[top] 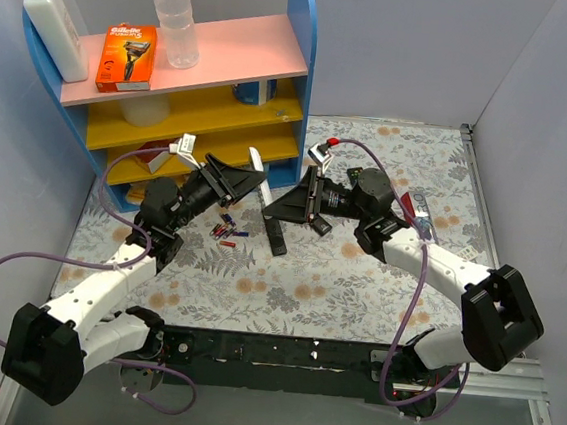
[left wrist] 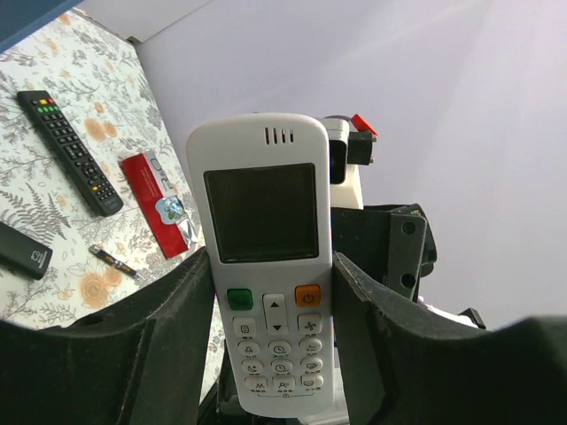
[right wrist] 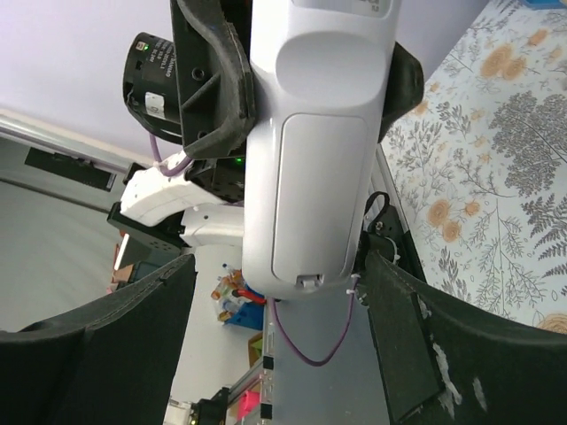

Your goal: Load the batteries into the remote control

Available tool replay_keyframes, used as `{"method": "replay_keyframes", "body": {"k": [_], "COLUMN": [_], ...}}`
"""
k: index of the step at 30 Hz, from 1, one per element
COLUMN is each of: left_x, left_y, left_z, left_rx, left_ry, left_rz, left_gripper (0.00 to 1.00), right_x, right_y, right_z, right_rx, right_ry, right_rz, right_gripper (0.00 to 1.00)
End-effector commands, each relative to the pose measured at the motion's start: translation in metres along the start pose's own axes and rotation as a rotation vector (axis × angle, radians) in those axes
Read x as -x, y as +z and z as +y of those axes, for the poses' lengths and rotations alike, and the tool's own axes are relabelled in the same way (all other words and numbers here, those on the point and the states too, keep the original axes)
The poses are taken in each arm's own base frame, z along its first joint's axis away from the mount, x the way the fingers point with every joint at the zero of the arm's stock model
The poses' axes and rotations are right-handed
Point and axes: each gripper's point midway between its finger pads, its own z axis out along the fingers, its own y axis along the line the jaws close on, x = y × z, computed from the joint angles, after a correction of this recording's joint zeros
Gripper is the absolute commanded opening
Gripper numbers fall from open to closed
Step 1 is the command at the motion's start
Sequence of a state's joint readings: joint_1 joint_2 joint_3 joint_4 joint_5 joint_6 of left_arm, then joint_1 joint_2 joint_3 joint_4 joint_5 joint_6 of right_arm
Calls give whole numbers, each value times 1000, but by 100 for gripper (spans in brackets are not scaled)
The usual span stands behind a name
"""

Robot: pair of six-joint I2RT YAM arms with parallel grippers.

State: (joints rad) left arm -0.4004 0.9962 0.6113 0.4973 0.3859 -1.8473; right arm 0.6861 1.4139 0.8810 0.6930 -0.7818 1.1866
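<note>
My left gripper [top: 236,180] [left wrist: 272,266] is shut on the remote control [top: 259,178] [left wrist: 264,257], a white one with a screen and an orange and a green button. It holds the remote by its lower half, above the table and facing the left wrist camera. My right gripper [top: 300,199] [right wrist: 279,266] is open and straddles the remote's back end [right wrist: 310,159] with a gap on each side. The battery cover [right wrist: 319,195] on the back is shut. The batteries are in view on the mat.
Small red and blue cells [top: 226,232] lie on the floral mat below the grippers, beside a black remote [top: 276,234]. Another black remote [left wrist: 71,150] and a red pack [left wrist: 158,199] lie at the right. A shelf unit [top: 202,114] stands at the back left.
</note>
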Motion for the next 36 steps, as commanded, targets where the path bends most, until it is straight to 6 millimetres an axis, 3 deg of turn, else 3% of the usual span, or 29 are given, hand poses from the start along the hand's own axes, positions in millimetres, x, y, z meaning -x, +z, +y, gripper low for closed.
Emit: {"method": "replay_keyframes", "body": {"k": [1,6,10,15,18,19,21,22,23,24,26,29,34,36], "left_x": [1,-5,-9,-9,-10,-6,-5,4,4,8,17,14,0,-1], "left_y": [3,8,10,11,10,11,9,11,8,7,8,8,15,19], "left_z": [-34,-43,-45,-42,-39,-39,-32,-36,-27,-26,-34,-23,-4,-7], "left_rx": [-120,-157,-173,-169,-150,-140,-86,-64,-3,19,40,123,165,156], "left_ry": [29,25,26,41,61,72,116,141,149,194,230,235,160,160], "left_rz": [-5,10,17,12,13,0,-6,-39,-32,-42,-62,-22,35,37], "left_gripper": [0,1,1,5,38,67,92,98,98,98,98,98,98,98], "right_x": [13,15,16,14,12,12,13,15,10,18,27,31,29,30], "right_y": [6,9,10,9,8,7,4,4,1,0,-6,-20,-31,-32], "right_z": [38,39,42,43,38,36,28,23,2,7,-14,-35,-53,-58], "right_rx": [126,147,175,175,145,136,71,47,-58,-88,-222,-392,-561,-609], "right_ry": [-66,-74,-72,-102,-112,-155,-159,-253,-201,-267,-386,-454,-553,-592], "right_rz": [-10,-5,2,17,28,28,34,33,50,38,25,21,32,32], "right_gripper": [84,81,69,34,13,10,1,1,1,1,1,1,1,1]}}
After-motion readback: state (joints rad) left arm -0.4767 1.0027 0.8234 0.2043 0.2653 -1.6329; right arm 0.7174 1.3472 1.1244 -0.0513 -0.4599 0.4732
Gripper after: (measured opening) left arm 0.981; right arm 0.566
